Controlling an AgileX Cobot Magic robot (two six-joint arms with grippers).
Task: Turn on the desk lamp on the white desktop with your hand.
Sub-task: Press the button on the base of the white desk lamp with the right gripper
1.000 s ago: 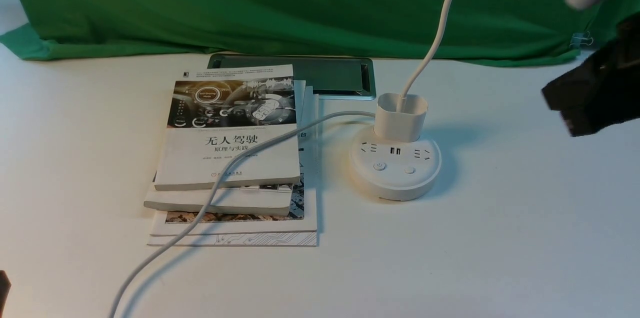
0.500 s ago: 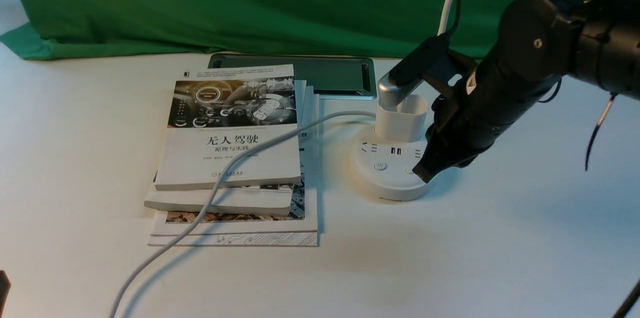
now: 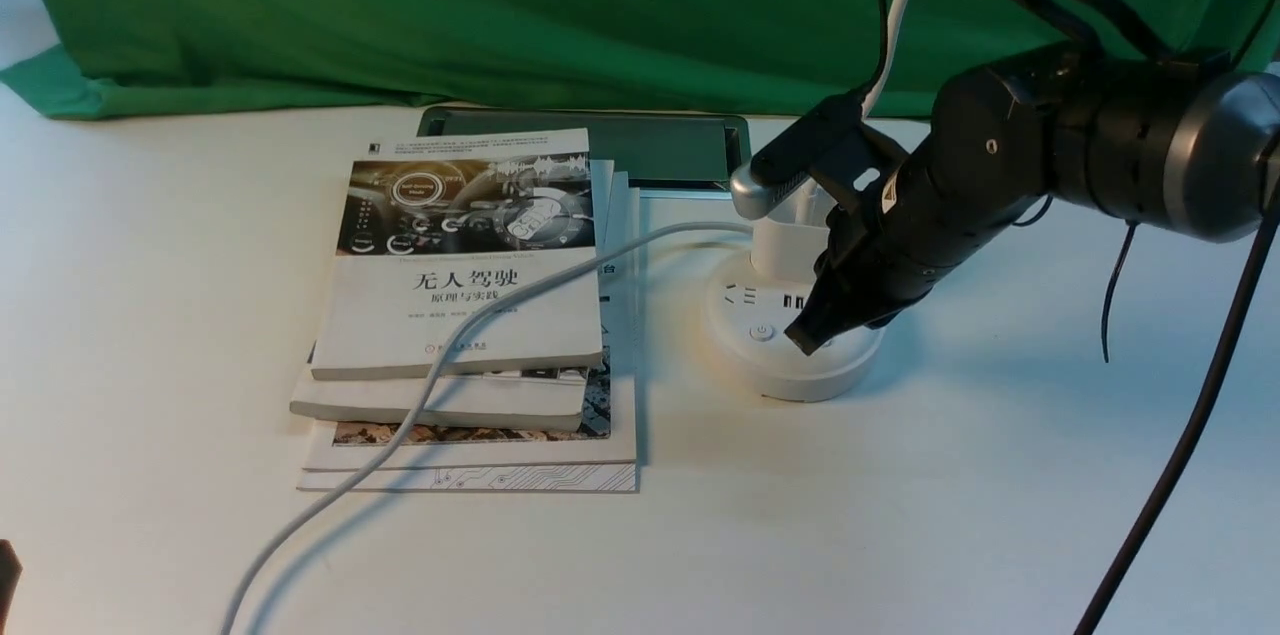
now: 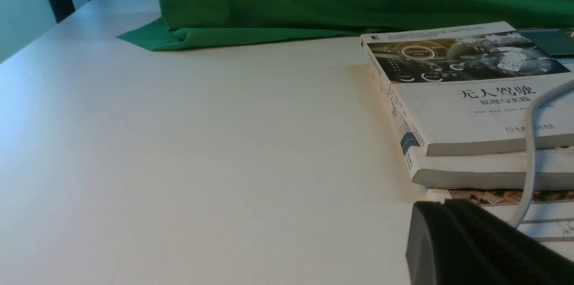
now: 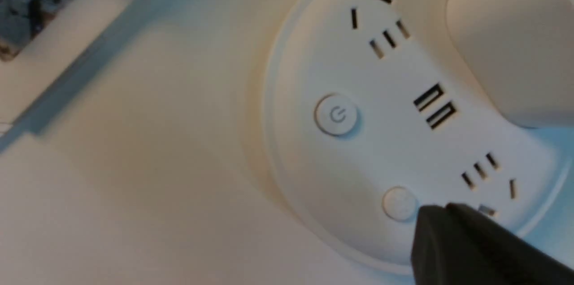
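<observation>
Lamp (image 3: 775, 373) stands on the desk (image 3: 900, 515), right of its middle and nearer the far edge than the near one, beside a stack of books (image 3: 460, 315). In the front view the right gripper (image 3: 806, 339) has its jaws pressed together on nothing, with the tip low over the right half of the round base. The top book reads "无人驾驶" with "原理与实践" under it; the publisher's line is too small to read. A white cable (image 3: 420, 395) runs over the books to the base.

In the left wrist view the left gripper (image 4: 471, 249) is only a dark mass near the books, and I cannot tell whether its jaws are apart. The same title is legible here.

In the right wrist view the right gripper's tip lies just beside the plain button (image 5: 398, 203), perhaps touching its edge. The other button (image 5: 337, 114) bears a power symbol. No brand shows.

The base looks like hard, smooth plastic, broad enough to sit steady under a downward push. It is probably light enough to slide if shoved sideways, and the thin neck would flex. No hold seems needed: a straight press on a button with the closed tip should do.
</observation>
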